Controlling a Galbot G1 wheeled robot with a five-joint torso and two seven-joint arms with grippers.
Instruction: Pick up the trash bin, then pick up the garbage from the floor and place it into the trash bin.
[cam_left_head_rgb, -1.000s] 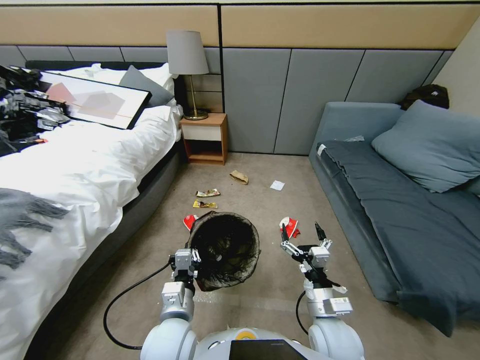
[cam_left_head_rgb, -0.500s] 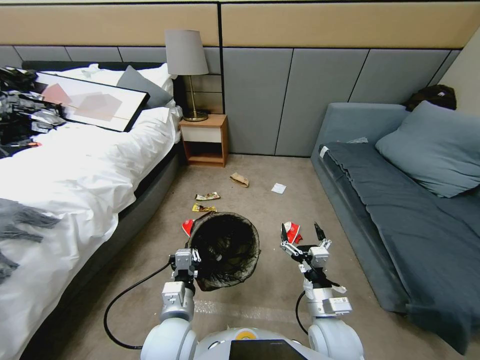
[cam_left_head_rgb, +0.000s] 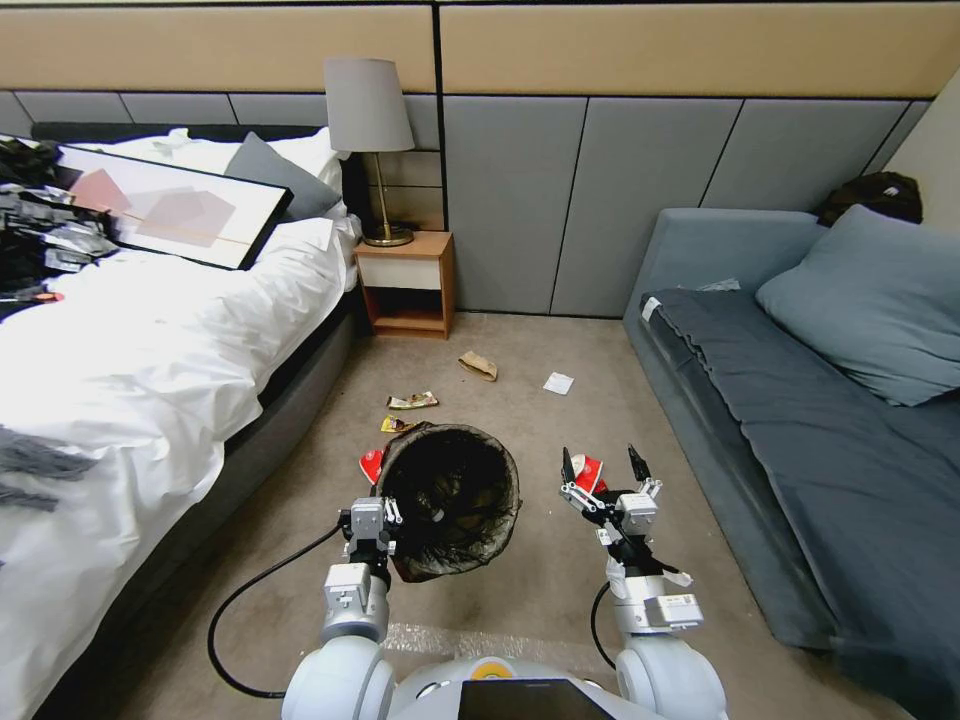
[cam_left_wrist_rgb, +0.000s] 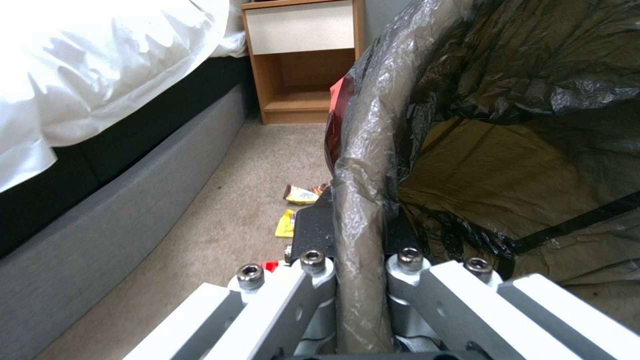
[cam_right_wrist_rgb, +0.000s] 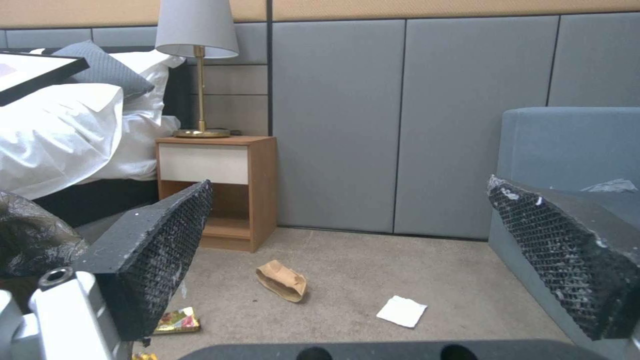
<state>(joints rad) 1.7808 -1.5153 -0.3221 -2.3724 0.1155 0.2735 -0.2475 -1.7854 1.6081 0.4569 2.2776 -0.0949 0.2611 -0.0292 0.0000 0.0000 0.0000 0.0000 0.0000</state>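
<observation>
Two claws up in front of the robot. L claw (cam_left_head_rgb: 372, 528) clamped on left rim of trash bin (cam_left_head_rgb: 450, 500), one finger inside the black liner, one outside; bin held off the floor, tilted, mouth facing up toward the head cam. Just beyond the bin on the carpet: red packet (cam_left_head_rgb: 371, 464), yellow wrapper (cam_left_head_rgb: 394, 424), another wrapper (cam_left_head_rgb: 412, 401). Brown paper bag (cam_left_head_rgb: 478, 366) and white slip (cam_left_head_rgb: 558, 383) lie farther out, between the claws' lines. R claw (cam_left_head_rgb: 603, 470) fingers wide apart, holding nothing, red-white packet (cam_left_head_rgb: 588, 472) on floor right beneath/behind its tips.
</observation>
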